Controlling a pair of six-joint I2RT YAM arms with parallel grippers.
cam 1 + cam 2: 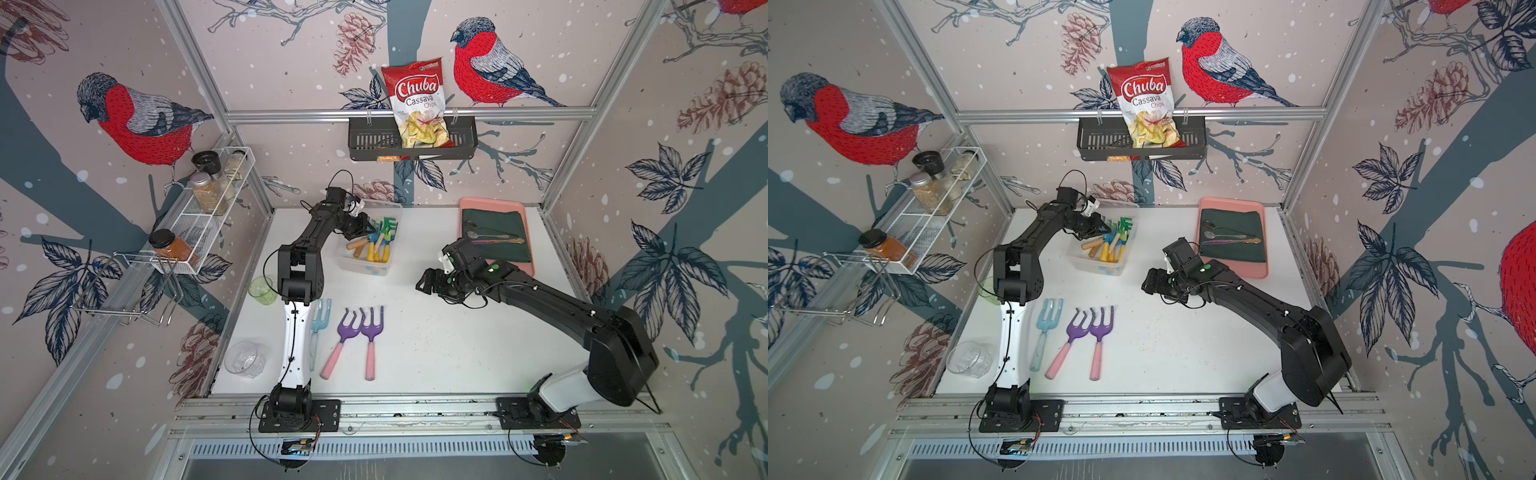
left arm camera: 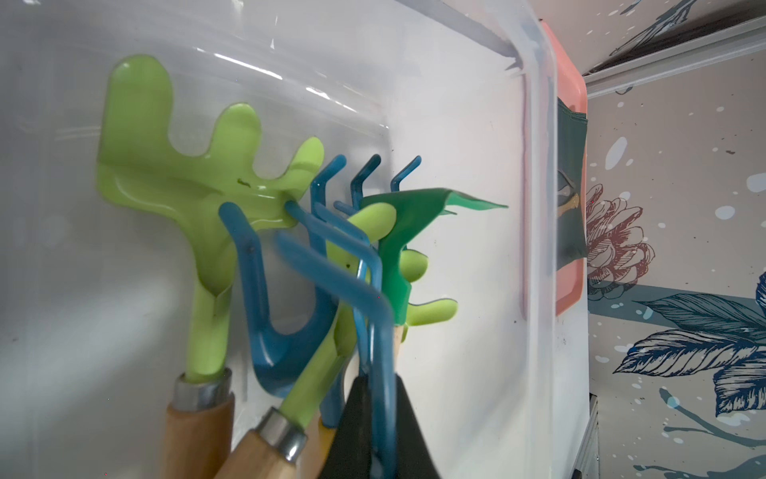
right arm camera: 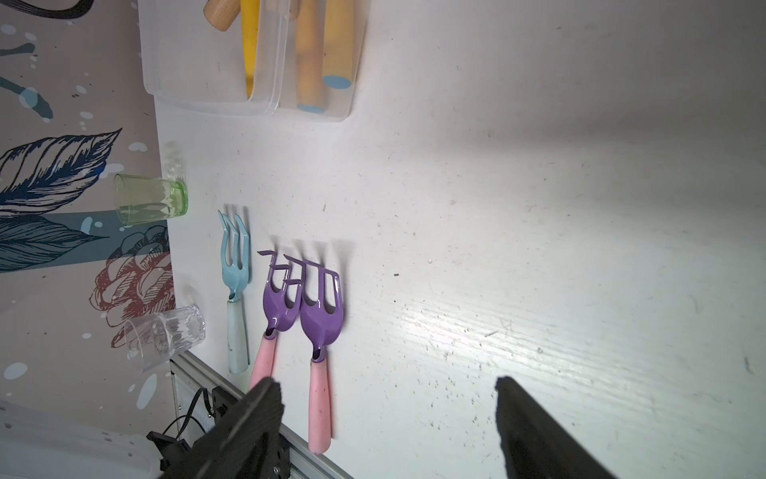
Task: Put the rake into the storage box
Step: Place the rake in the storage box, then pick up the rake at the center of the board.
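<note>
Release step, likely: left end effector [image 1: 366,227] at rake [image 2: 331,269] in box [image 1: 353,266], upper centre, grip unclear; next, lift clear. Right end effector [image 3: 383,383] apart.

Light: bright and even in both top views.
Glare: your table [image 3: 435,327] shines in the right wrist view.
Blur: your left wrist view smears the nearest blue rake [image 2: 331,273].

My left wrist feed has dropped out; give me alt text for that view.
A blue rake lies between the dark fingers of the left gripper, inside the clear storage box, atop lime-green, blue and dark-green toy tools with wooden handles. Whether the jaws grip it is unclear.
</note>
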